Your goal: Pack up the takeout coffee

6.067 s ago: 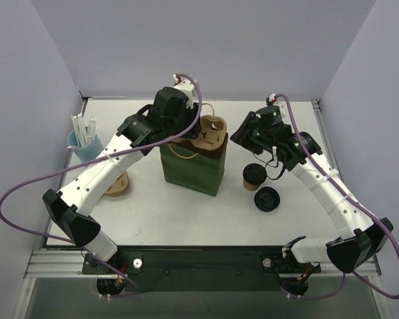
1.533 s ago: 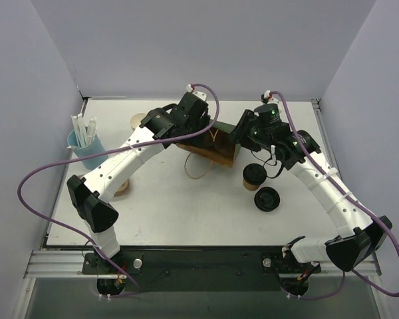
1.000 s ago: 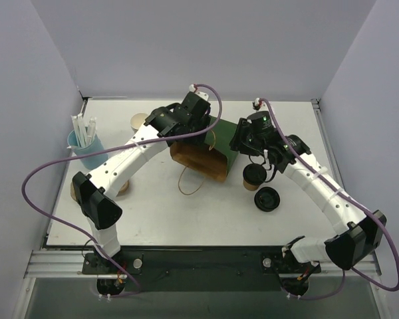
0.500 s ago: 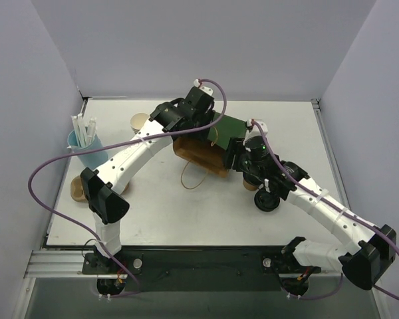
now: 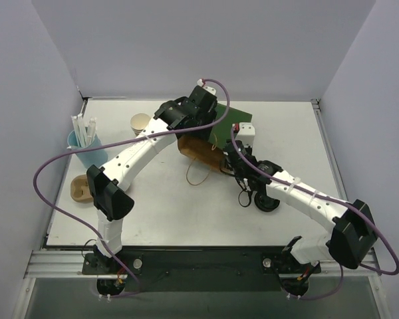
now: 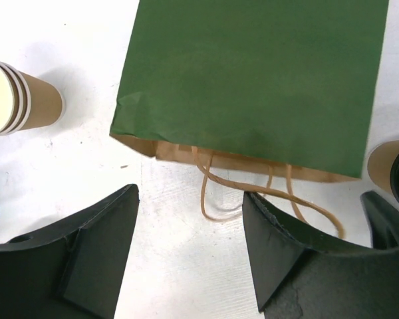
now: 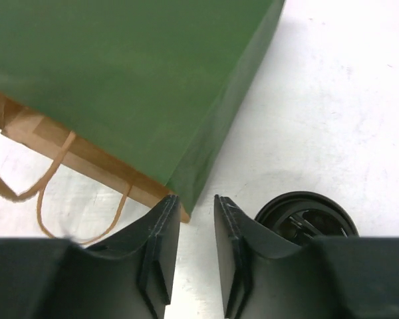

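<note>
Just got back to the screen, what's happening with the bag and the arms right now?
The green bag lies flat on its side on the table, with its mouth and handles towards the arms. The left gripper hovers wide open above it, holding nothing. The right gripper, jaws only narrowly apart and empty, sits at the bag's near corner. The takeout coffee stands on the table beside the bag, not yet packed.

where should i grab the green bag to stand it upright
Pinch the brown-lined rim at the mouth of the green bag, beside the twine handles, coming from the mouth side. The bag lies flat on its side, so the broad green panel offers no edge, while that rim is a thin lip, likely easy to clamp.
</note>
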{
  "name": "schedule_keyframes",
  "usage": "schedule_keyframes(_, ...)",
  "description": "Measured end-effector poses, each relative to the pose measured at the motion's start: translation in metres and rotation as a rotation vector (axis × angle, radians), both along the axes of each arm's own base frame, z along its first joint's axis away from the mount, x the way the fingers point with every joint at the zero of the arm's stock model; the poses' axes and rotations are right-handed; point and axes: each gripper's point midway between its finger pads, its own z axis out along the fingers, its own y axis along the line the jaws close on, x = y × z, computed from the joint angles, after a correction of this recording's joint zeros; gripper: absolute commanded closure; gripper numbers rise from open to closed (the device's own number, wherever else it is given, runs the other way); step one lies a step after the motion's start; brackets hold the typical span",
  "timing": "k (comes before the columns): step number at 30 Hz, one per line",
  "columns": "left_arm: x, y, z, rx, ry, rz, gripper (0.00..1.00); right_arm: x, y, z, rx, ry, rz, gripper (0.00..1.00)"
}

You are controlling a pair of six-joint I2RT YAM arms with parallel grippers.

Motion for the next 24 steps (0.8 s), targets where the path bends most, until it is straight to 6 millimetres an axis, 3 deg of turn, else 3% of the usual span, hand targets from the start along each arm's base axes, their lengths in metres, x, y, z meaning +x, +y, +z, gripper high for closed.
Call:
schedule_keyframes(2,0.001,-0.001,-0.001,0.001,0.001,-0.001,0.27,0.005,-0.005,-0.003,-0.035,-0.011,-0.030,1.00)
schedule_keyframes(10,0.005,0.003,0.001,-0.001,-0.004,0.010,0.28,0.027,-0.001,0.009,-0.035,-0.045,-0.051,1.00)
schedule_keyframes(11,0.006,0.003,0.002,-0.001,-0.006,0.013,0.28,0.028,0.001,0.011,-0.023,-0.046,-0.040,0.97)
schedule_keyframes(15,0.011,0.012,0.002,-0.006,-0.010,0.048,0.30,0.028,0.018,0.007,0.031,0.007,0.116,0.61)
schedule_keyframes(20,0.019,0.049,-0.013,-0.053,0.060,0.157,0.30,0.019,0.046,0.001,-0.001,0.029,0.398,0.52)
schedule_keyframes(24,0.030,0.096,-0.025,-0.165,0.140,0.280,0.30,0.009,0.073,-0.005,-0.020,0.000,0.622,0.49)
